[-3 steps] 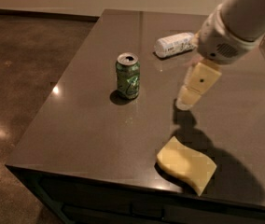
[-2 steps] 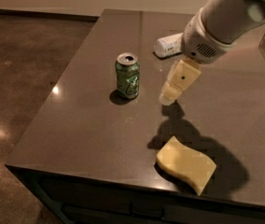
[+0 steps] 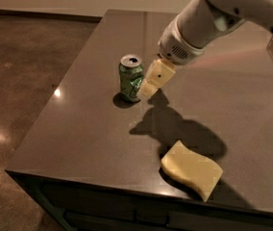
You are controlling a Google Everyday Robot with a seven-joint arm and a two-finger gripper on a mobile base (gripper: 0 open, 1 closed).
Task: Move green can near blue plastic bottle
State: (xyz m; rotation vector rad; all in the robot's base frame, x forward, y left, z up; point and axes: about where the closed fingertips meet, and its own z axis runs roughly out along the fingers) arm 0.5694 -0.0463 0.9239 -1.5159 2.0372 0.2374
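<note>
Tool (image 3: 145, 91) just beside green can (image 3: 129, 81), can upright

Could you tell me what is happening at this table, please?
A one-armed robot is working on the green can, which stands upright on the dark table. Its tool is low beside the can, close against it; it is not gripping. A yellow sponge lies near the front edge. The blue plastic bottle is not in view, perhaps hidden behind the arm.
</note>
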